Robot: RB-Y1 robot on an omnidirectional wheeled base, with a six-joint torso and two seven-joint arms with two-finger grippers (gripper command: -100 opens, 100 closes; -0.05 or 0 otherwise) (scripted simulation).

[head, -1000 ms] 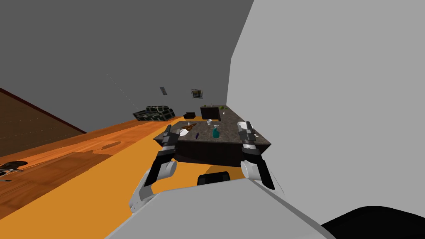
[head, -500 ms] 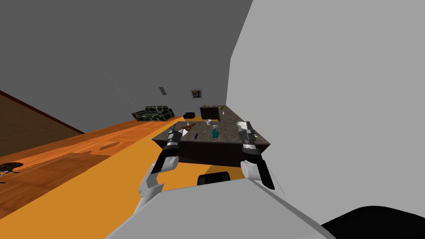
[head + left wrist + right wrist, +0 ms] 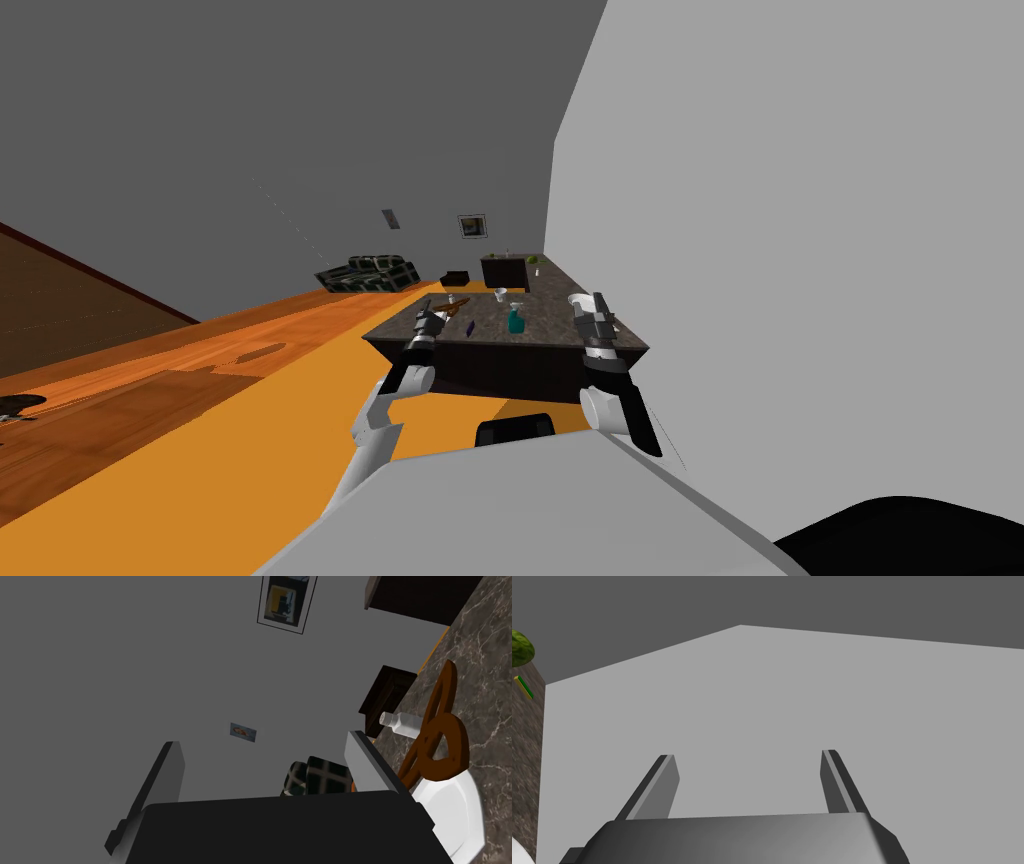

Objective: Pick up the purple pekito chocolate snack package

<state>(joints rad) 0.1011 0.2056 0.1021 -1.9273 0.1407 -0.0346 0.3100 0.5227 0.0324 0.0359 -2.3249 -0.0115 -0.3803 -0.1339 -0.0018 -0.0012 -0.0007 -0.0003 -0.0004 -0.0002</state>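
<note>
The purple package lies on the dark marbled counter, in its near left part. It is too small for any brand or writing to be read. To its right stands a teal spray bottle, close by but apart. To its left and a little farther is a white plate carrying a brown pretzel-shaped piece.

The left gripper hangs over the counter's near left edge, left of the package, with its fingers spread apart and empty. In the left wrist view the plate and the brown piece are just beside one finger, with a small clear bottle lying beyond them.

A white cup stands farther back on the counter. A dark plaid sofa, a low dark box and a dark cabinet line the far wall, where a framed picture hangs.

The right gripper is raised over the counter's near right corner, its fingers parted and empty.
</note>
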